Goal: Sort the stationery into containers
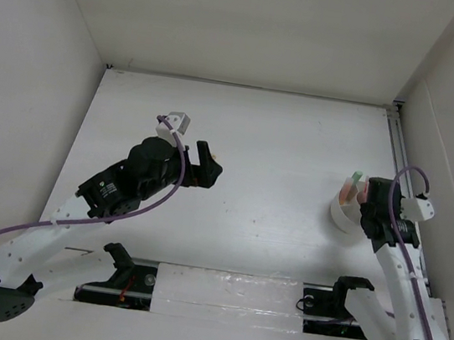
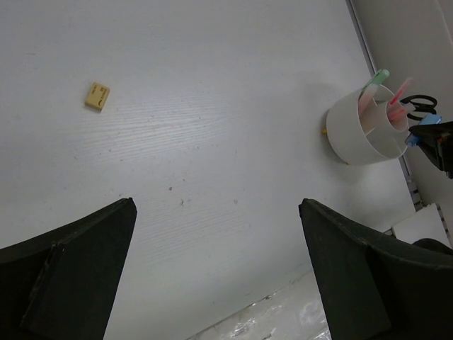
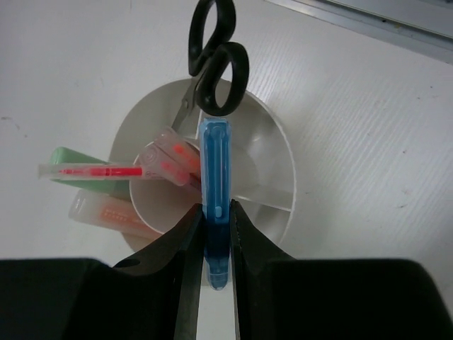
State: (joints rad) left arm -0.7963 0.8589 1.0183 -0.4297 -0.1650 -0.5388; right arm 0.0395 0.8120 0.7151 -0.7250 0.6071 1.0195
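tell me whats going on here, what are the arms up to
The right gripper is shut on a stubby light-blue marker, holding it over the short round white plastic cup. Black-handled scissors, thin pink pens and a mint-green marker already stand in the cup's compartments. The left gripper hangs open above the table, holding nothing. A tiny yellow piece lies loose on the table, apart from the cup.

The top external camera sits high above the near edge of the white table [image 1: 281,144] and looks down on its whole surface. The left wrist camera looks obliquely from mid-table between its own black fingers [image 2: 71,276] toward the right edge, catching the short round white plastic cup [image 2: 347,134] from afar. The right wrist camera peers straight down into that cup, very near. All three views share it.
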